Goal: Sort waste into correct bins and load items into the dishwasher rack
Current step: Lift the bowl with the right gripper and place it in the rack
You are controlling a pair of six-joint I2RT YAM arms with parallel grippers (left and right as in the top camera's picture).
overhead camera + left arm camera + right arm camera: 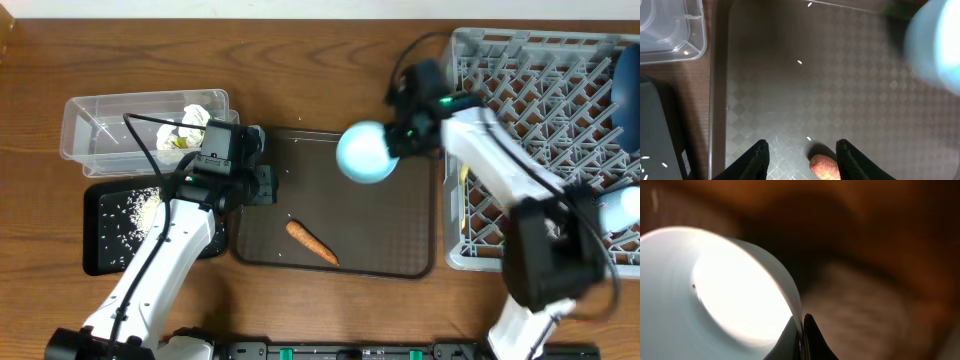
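Bowl first: the light blue bowl (367,152) hung in the air over the far right part of the brown serving tray (400,235), just left of the dishwasher rack (530,80). My right gripper (405,135) was clenched on its rim, and in the right wrist view the two fingertips (809,332) pinched the thin wall between them, with the pale inside of the bowl on the left.

My left gripper (802,160) hovered low over the left part of the same tray with its jaws apart and nothing between the pads. In the left wrist view one end of the small orange carrot (824,167) lay on the tray between the two fingers (760,157), nearer the right one; I could not tell whether that finger touched it. A few rice grains (799,62) lay loose on the tray.

Left of the tray stood the clear tub (100,120) with the crumpled white tissue (195,118) in it. Beside the tub lay the black tray (100,240), with more rice in it. A blue plate (628,85) stood in the rack's right side.
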